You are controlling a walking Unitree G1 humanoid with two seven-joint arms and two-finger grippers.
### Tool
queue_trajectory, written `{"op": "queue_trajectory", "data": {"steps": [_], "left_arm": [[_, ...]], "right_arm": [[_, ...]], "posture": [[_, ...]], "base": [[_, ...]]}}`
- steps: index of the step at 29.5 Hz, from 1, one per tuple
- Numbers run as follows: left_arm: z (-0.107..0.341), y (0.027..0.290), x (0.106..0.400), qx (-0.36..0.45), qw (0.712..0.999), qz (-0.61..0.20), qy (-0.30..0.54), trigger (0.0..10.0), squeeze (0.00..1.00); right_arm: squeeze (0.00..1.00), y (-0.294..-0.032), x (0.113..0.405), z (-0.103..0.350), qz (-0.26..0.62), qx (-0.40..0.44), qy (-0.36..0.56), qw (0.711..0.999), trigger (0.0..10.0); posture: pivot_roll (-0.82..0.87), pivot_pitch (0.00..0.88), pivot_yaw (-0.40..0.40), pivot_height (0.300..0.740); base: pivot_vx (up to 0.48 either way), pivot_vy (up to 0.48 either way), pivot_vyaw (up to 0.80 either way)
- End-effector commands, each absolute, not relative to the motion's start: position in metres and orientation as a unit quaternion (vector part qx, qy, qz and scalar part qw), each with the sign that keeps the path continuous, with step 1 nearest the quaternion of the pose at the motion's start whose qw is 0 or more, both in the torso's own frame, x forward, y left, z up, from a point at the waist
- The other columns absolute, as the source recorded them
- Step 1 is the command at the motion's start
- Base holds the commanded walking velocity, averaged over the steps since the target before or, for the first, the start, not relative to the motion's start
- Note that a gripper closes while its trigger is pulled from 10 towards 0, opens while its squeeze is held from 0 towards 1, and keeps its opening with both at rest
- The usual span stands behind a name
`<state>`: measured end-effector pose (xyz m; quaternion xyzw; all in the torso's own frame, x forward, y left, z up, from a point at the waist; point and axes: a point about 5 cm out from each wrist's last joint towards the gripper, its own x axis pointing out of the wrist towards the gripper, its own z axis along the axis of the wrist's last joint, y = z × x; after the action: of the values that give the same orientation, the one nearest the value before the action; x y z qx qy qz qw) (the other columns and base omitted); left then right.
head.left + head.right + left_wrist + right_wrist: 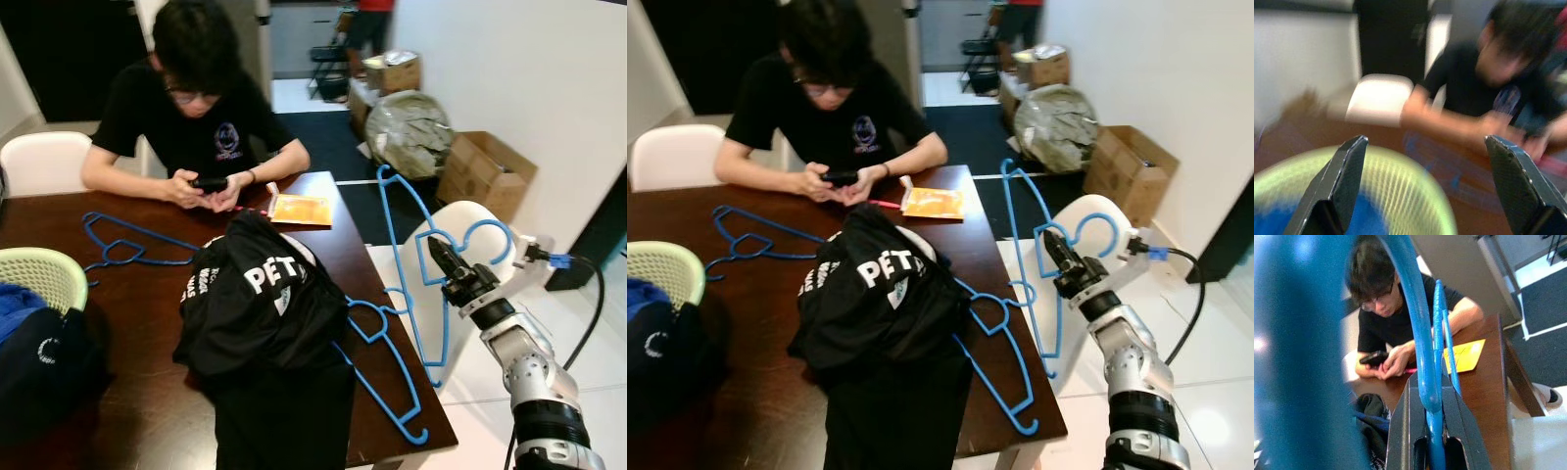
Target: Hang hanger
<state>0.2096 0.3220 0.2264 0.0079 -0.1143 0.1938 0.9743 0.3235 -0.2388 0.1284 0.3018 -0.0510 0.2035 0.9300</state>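
My right gripper (438, 255) is raised beside the table's right end, shut on a blue hanger (1420, 333) that it holds upright in the air in front of a white chair. A second blue hanger (390, 377) lies at the table's right front corner, partly under a black shirt (260, 304). Flat on the table's far left side lies a third blue hanger (127, 243). My left gripper (1425, 144) hovers open above a pale green basket (1400, 196), nothing between its fingers.
A person (201, 108) sits at the far side of the brown table (147, 392), holding a phone. An orange packet (299, 209) lies near them. A white chair (470, 211) stands right of the table, with cardboard boxes (485, 171) and a bag behind it.
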Motion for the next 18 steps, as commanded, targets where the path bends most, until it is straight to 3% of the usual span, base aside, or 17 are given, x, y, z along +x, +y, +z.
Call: {"op": "queue_trajectory", "data": {"steps": [1,7,18], "left_arm": [[0.228,0.316,0.207,0.023,0.972,0.203,-0.117,10.0,0.00],[0.207,0.308,0.209,-0.006,0.976,0.201,-0.084,10.0,0.00],[0.203,0.336,0.205,0.024,0.949,0.307,-0.064,10.0,0.00]], "right_arm": [[0.00,-0.230,0.326,0.124,0.212,0.314,-0.038,0.925,10.0],[0.00,-0.227,0.326,0.124,0.223,0.306,-0.034,0.925,10.0],[0.00,-0.226,0.325,0.123,0.228,0.290,-0.023,0.929,10.0]], "posture": [[0.17,0.000,-0.065,0.740],[0.17,0.000,-0.074,0.740],[0.16,0.000,-0.077,0.740]], "base": [[0.000,0.000,0.79],[0.000,0.000,0.80],[0.000,0.000,0.79]]}}
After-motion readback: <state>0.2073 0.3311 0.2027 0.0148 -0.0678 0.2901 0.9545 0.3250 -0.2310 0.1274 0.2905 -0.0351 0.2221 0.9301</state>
